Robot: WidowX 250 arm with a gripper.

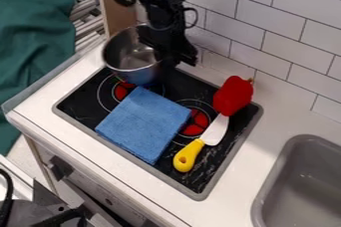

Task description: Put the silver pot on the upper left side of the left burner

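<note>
Stove (200,183) in the counter (286,106), sink (265,185) to its right, wall (266,52) behind. Cloth (143,124) on the stove, overlapping the left burner (122,90) and the right burner (196,122). Pot (135,75) at the stove's rear left, behind the cloth. Knife (214,130) right of the cloth; pepper (233,95) behind the knife.

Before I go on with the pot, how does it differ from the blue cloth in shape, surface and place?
The pot is round and hollow, open at the top; the cloth is flat and roughly square.
The pot is shiny silver metal, the cloth matte blue fabric.
The pot is at the stove's wall-side left corner; the cloth reaches the edge away from the wall.
Both hide part of the left burner in this view.
</note>
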